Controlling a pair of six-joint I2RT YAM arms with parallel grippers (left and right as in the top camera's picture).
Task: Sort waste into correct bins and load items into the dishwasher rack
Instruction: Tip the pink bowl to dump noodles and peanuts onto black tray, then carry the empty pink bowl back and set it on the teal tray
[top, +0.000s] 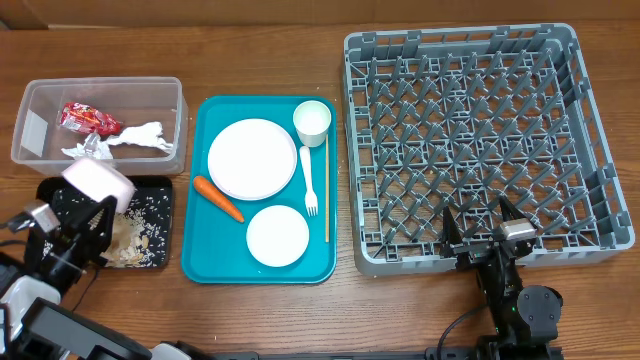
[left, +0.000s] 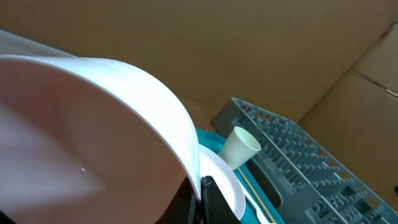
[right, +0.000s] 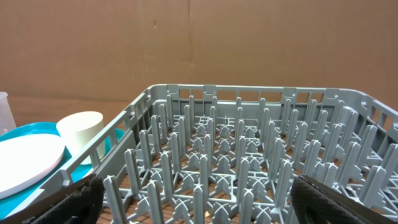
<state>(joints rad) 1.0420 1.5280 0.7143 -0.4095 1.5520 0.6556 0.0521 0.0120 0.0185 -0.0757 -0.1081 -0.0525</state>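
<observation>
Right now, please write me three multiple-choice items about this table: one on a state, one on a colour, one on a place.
1. How does the right pincer stand? A wide open; B fully shut; C out of view.
2. What colour is the wrapper in the clear tub? A green; B blue; C red.
3. Where does the carrot lie? A in the clear tub; B between the right pincer's fingers; C on the teal tray.
Answers: 1 A, its fingers stand far apart; 2 C, it is crinkled and red; 3 C, it lies beside the white plate.
</observation>
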